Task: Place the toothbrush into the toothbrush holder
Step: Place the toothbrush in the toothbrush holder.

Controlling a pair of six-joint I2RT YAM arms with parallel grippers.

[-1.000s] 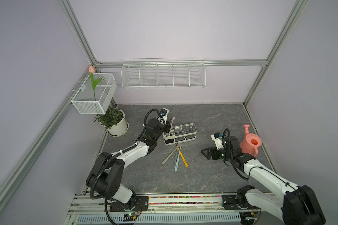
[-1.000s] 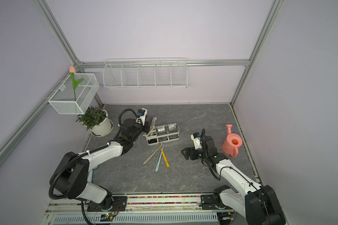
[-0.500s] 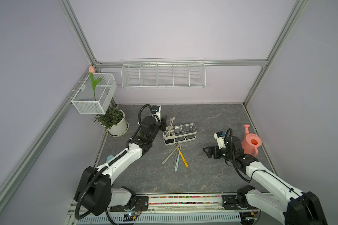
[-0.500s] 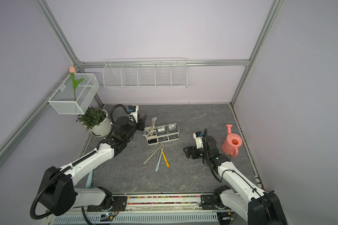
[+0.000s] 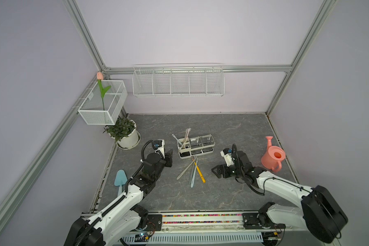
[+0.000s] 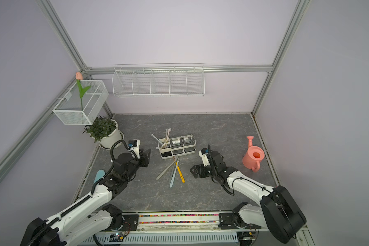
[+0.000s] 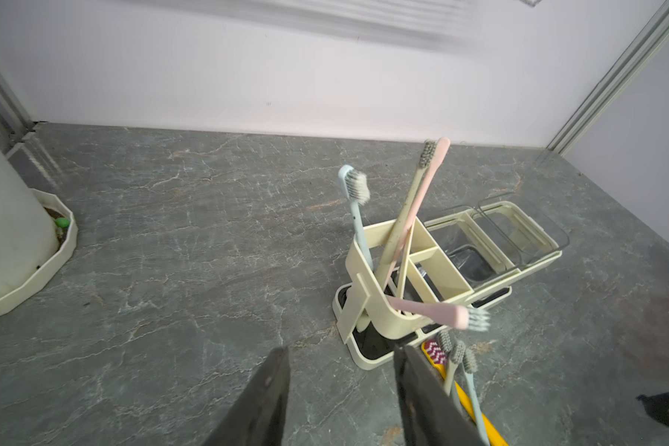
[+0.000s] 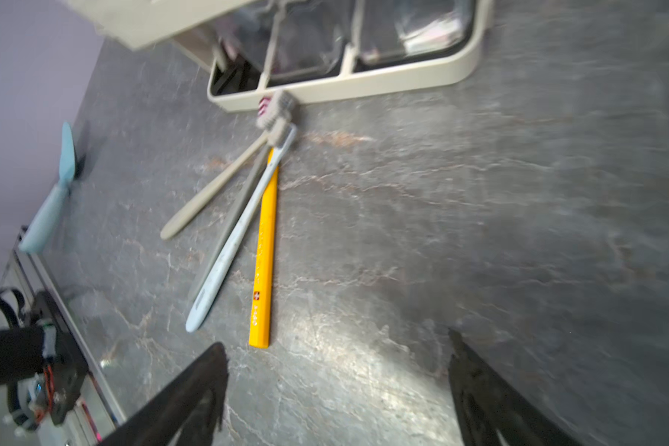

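Observation:
The cream toothbrush holder (image 5: 197, 155) (image 6: 177, 155) stands mid-floor. Several toothbrushes lean in its divided bin, among them a light blue one (image 7: 358, 216) and a pink one (image 7: 433, 312) tipped over the rim. In front of it several loose toothbrushes lie fanned out, with a yellow one (image 5: 199, 173) (image 8: 263, 247) and a light blue one (image 8: 232, 247) side by side. My left gripper (image 5: 169, 156) (image 7: 342, 351) is open and empty, just left of the holder (image 7: 367, 297). My right gripper (image 5: 214, 170) (image 8: 337, 340) is wide open and empty, right of the loose brushes.
A potted plant (image 5: 126, 136) stands at the back left and a blue trowel (image 5: 120, 181) lies by the left edge. A pink watering can (image 5: 273, 157) sits at the right. A white mesh box (image 5: 102, 104) with a tulip and a wire basket (image 5: 178, 82) hang on the walls.
My left gripper has drawn back from the holder's bin toward the front, and its jaws have opened wider. My right gripper has shifted left toward the loose toothbrushes.

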